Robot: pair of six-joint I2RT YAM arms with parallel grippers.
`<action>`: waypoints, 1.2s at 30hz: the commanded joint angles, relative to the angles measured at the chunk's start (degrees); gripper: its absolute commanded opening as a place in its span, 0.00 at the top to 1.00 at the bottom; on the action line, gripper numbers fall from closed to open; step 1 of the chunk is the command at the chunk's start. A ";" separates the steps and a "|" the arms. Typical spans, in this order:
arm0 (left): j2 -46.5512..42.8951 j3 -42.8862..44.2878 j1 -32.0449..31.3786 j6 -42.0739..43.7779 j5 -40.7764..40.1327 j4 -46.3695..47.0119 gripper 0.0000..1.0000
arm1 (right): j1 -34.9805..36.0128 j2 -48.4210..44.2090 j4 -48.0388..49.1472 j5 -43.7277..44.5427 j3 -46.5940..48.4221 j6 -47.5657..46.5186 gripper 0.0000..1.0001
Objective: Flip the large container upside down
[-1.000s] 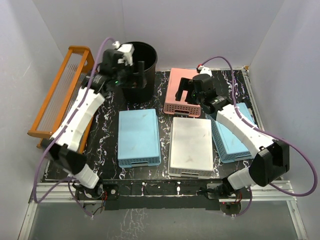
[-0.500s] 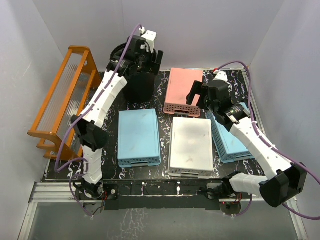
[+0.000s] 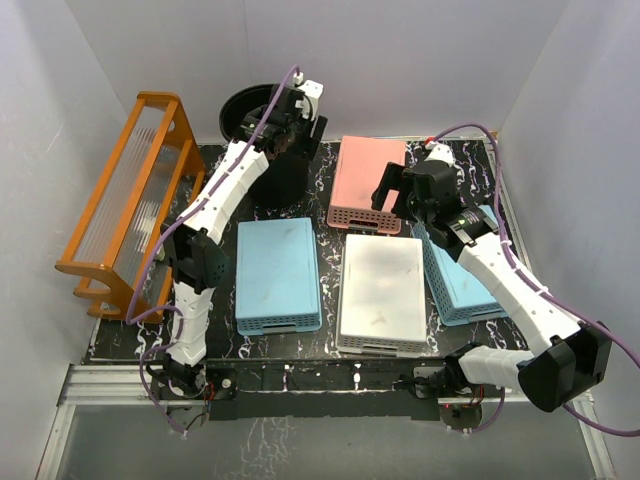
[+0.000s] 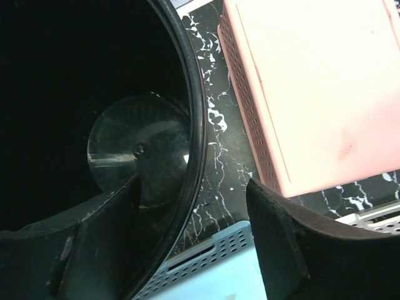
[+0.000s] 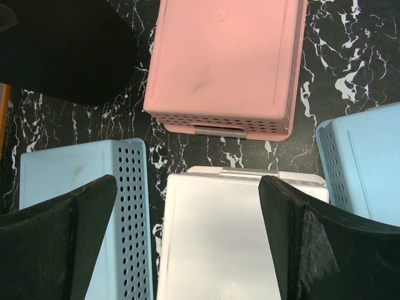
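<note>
The large container [image 3: 240,108], a tall round black bin, stands mouth up at the back left of the table. Its shiny bottom shows deep inside it in the left wrist view [image 4: 137,150]. My left gripper [image 3: 298,125] straddles the bin's right rim [image 4: 197,125], with one finger inside and the other finger [image 4: 281,237] outside. Bare table shows between the outer finger and the rim, so the jaws stand open. My right gripper [image 3: 395,195] hangs open and empty [image 5: 187,181] over the white basket [image 5: 237,237].
A pink basket [image 3: 368,180] lies upside down just right of the bin. In front lie a blue basket [image 3: 277,272], the white basket [image 3: 380,290] and a second blue one [image 3: 462,280]. An orange rack [image 3: 125,190] stands along the left edge.
My left arm swung a little further right to the bin's right rim, and its jaws have narrowed somewhat. The bin's mouth sits slightly further left. My right gripper drew back slightly, then held.
</note>
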 commanded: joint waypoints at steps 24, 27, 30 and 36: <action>-19.15 3.36 -0.17 -6.34 6.22 6.72 1.00 | -2.90 3.60 6.50 -12.89 -0.40 0.92 0.02; -23.17 1.88 -0.18 -9.00 8.06 8.29 1.00 | -6.51 4.95 10.89 -24.36 -0.16 0.33 0.02; -27.36 -1.05 -0.10 -10.80 8.47 10.32 1.00 | -11.92 4.61 21.04 -38.24 -2.58 4.02 0.02; -32.97 -4.35 -0.08 -13.45 8.77 11.53 1.00 | -18.95 9.46 52.42 -57.64 -8.70 22.63 0.02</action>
